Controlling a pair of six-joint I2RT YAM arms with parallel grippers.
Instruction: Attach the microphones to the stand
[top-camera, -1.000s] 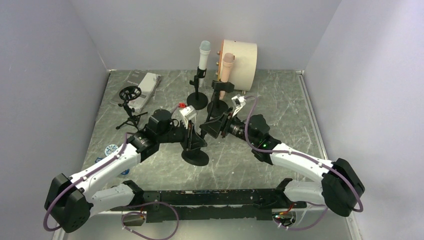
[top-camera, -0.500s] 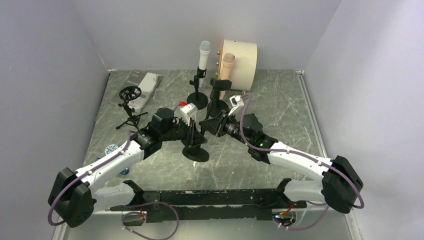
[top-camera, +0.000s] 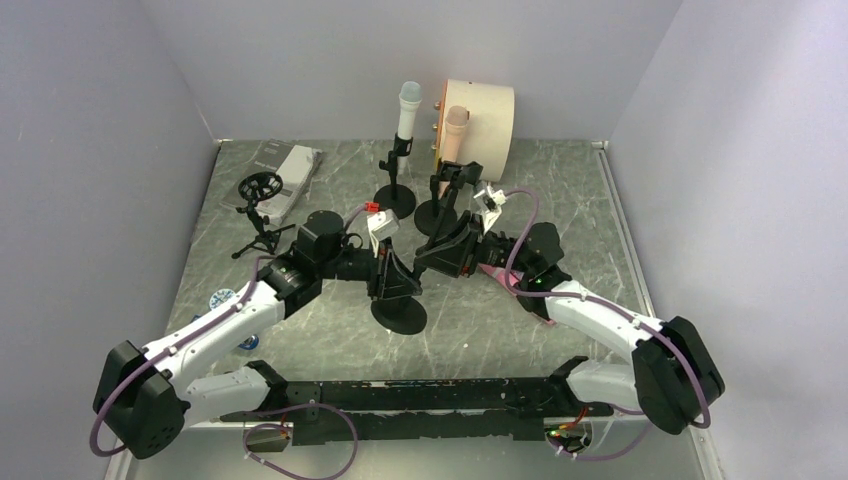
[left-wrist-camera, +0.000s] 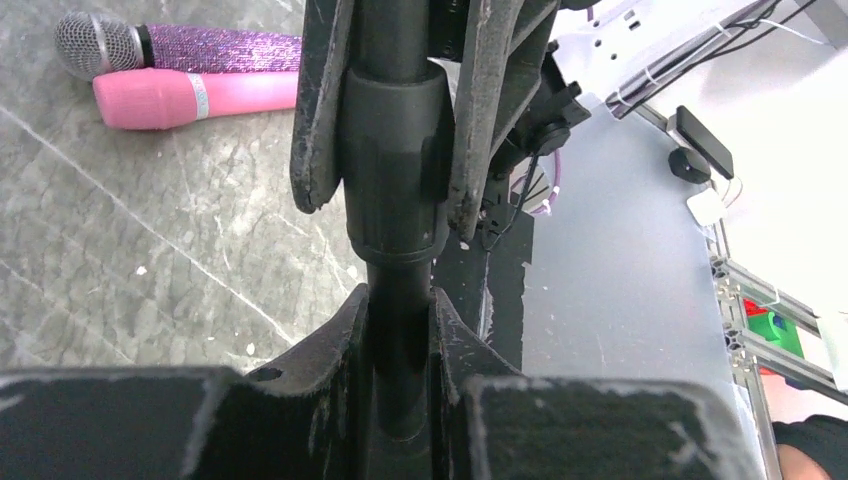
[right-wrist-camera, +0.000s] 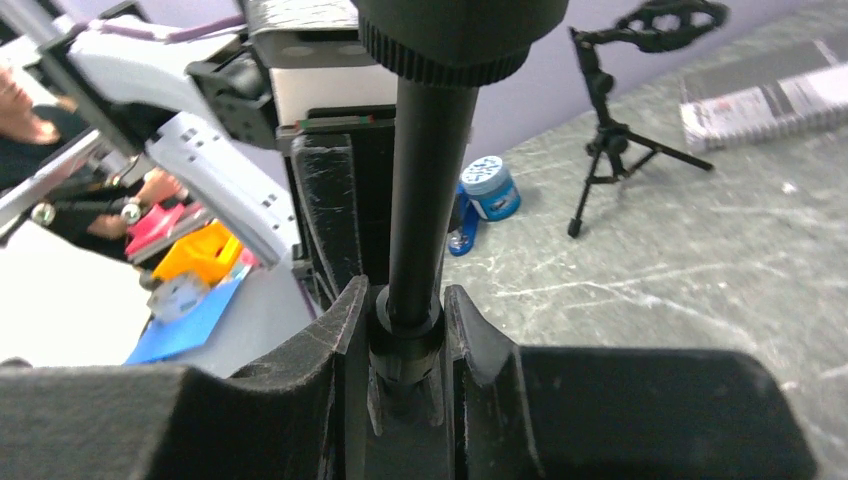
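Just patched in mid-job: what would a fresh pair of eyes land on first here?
Both tools clamp one black stand at the centre of the table, the left tool and right tool gripping its pole from opposite sides. At the back, the white microphone and peach microphone are already upright, while the pink microphone and purple glitter microphone lie side by side on the tabletop.

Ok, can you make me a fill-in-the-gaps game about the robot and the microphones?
The left gripper and right gripper both clamp the pole of one black round-based ___.
The white microphone with pale-blue head and the ___ microphone stand upright at the back.
The pink microphone lies on the grey marbled table beside the ___ glitter one.
Missing words: stand, peach, purple.
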